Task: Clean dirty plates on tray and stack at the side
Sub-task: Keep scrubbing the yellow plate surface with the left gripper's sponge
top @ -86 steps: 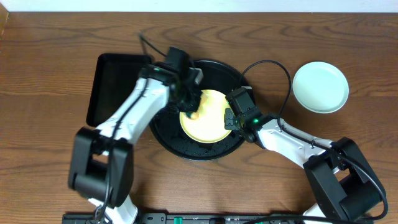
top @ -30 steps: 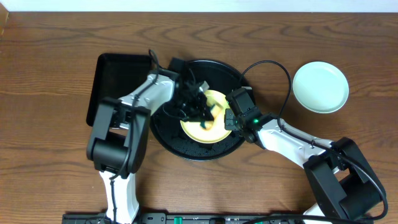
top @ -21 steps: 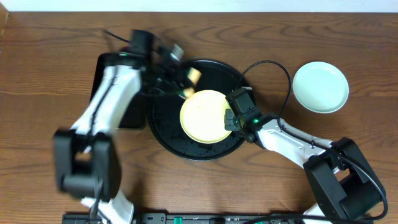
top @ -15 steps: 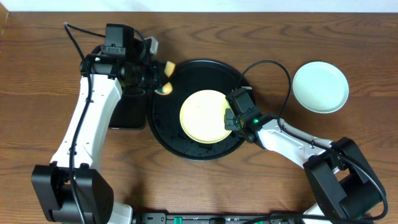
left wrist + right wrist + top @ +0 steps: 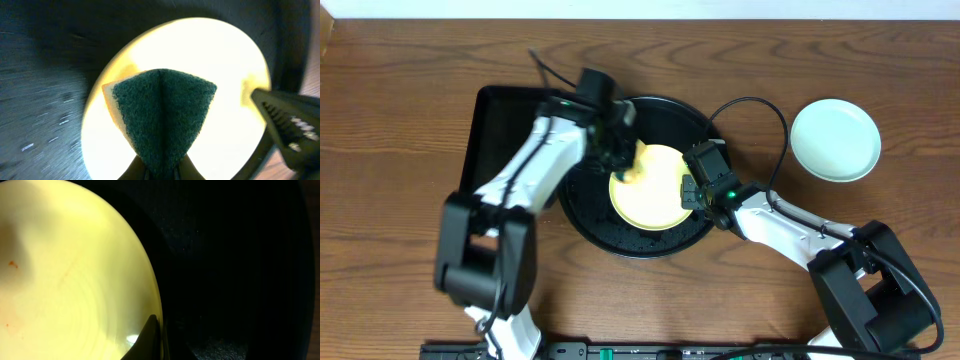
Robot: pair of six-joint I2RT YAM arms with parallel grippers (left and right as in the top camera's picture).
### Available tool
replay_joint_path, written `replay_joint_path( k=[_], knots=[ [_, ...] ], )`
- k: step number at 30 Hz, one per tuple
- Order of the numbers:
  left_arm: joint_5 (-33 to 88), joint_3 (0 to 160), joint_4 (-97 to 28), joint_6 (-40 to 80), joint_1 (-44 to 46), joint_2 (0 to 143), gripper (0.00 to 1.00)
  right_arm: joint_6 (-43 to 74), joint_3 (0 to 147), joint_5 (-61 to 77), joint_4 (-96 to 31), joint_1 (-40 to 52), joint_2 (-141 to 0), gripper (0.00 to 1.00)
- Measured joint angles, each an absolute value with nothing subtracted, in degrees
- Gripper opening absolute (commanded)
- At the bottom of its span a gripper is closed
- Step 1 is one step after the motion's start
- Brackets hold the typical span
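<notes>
Plates lie in two places when we look from overhead. A yellow plate [image 5: 655, 200], pale in tone, rests flat inside the round black tray [image 5: 582, 215], a little right of the tray's middle. A mint plate [image 5: 835, 140] sits alone on the wood-grain surface [image 5: 400, 90], well apart from the tray on its right.

We see the left pincer [image 5: 623, 160] over the yellow plate's upper left part, pinching a folded sponge [image 5: 160, 115]. In the left wrist view the sponge's dark green scouring face is turned toward us, with a strip of its yellow foam showing along the left edge. It fans out wide from the fingertips over the bright plate.

We find the right pincer [image 5: 686, 192] at the yellow plate's right rim. In the right wrist view one dark finger lies against that rim, and the pincer is closed on the rim. That view also shows a few orange specks [image 5: 12, 264] on the plate's left part.

A rectangular tray [image 5: 500, 130], also black, lies just beside the round tray on the left, and the left arm reaches across its right end. A black cable [image 5: 760, 105] loops above the right arm.
</notes>
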State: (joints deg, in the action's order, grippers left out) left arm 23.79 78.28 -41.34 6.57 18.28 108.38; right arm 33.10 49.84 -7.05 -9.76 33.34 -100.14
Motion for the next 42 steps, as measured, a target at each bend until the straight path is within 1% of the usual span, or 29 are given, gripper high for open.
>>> replay_joint_path(
  k=[5, 7, 11, 27, 33, 42],
  knots=[
    [22.9, 78.2, -38.7, 3.9, 22.6, 114.1, 0.07, 33.1, 49.8, -7.0, -9.8, 33.3, -100.1, 0.01],
    [19.9, 78.2, -37.6, 3.1, 23.5, 115.8, 0.08, 33.1, 49.8, -7.0, -9.8, 33.3, -100.1, 0.01],
    [16.2, 78.2, -35.8, 2.5, 23.5, 116.3, 0.07, 33.1, 49.8, -7.0, -9.8, 33.3, -100.1, 0.01],
    [10.0, 78.2, -36.0, 1.2, 23.5, 116.3, 0.08, 33.1, 49.8, -7.0, -9.7, 33.3, -100.1, 0.01],
    [10.9, 78.8, -43.6, 1.5, 23.2, 116.3, 0.07, 33.1, 49.8, -7.0, -9.8, 33.3, -100.1, 0.01],
    [21.2, 79.3, -54.5, 1.6, 22.8, 116.3, 0.08, 33.1, 49.8, -7.0, -9.8, 33.3, -100.1, 0.01]
  ],
)
